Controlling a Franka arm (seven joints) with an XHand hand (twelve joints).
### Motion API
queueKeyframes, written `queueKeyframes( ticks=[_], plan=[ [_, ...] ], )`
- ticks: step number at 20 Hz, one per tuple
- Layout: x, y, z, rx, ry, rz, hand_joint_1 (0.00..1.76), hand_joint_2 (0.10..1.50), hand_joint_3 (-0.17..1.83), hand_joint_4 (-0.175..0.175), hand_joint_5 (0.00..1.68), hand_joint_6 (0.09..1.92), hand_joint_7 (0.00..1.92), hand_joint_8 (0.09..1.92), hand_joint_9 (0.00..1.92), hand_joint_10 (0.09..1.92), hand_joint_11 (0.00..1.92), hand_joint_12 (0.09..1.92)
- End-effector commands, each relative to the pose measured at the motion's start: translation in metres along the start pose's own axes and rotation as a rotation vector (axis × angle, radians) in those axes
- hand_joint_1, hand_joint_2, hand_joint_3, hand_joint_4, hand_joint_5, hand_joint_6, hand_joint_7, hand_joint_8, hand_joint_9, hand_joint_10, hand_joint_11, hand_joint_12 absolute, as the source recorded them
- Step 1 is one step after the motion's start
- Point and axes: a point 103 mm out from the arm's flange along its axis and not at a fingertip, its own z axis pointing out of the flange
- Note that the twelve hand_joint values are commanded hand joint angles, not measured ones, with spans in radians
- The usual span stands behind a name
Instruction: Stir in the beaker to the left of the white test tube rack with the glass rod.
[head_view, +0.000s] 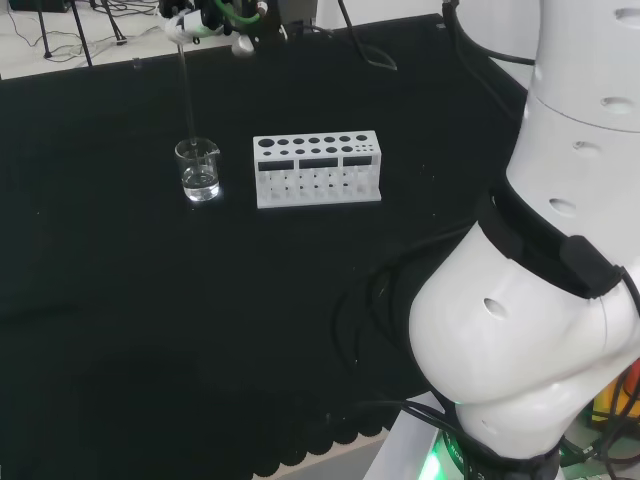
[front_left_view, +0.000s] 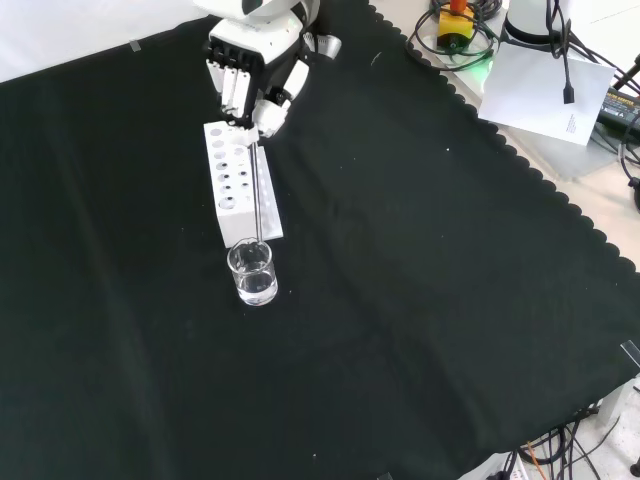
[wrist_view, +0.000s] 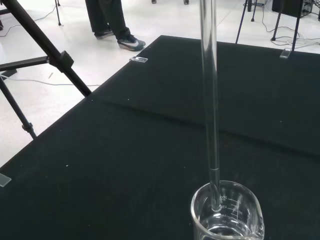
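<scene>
The glass rod (front_left_view: 257, 190) stands nearly upright with its lower end just above the beaker (front_left_view: 252, 272), which holds clear liquid and sits on the black cloth (front_left_view: 420, 300) just beside the white test tube rack (front_left_view: 235, 190), while the hand (front_left_view: 250, 75) above has its fingers curled round the rod's top.

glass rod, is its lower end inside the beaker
No, the glass rod's tip is just above the beaker's rim.

hand (front_left_view: 250, 75) pinching the rod (front_left_view: 257, 195), its tip just over the beaker (front_left_view: 252, 273) right below the rack (front_left_view: 238, 180)
</scene>
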Motion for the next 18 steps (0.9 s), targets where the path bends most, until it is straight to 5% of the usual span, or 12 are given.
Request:
queueKeyframes(
  ticks=[1,18],
  plan=[
    [-0.01,0.012,0.006,-0.003,0.005,-0.005,1.31,1.13,-0.17,-0.175,1.17,0.44,1.13,1.1,1.63,0.95,1.66,0.74],
    [-0.022,0.025,0.051,0.049,0.013,-0.014,1.31,1.13,-0.17,-0.175,1.18,0.43,1.13,1.1,1.63,0.94,1.67,0.74]
  ],
)
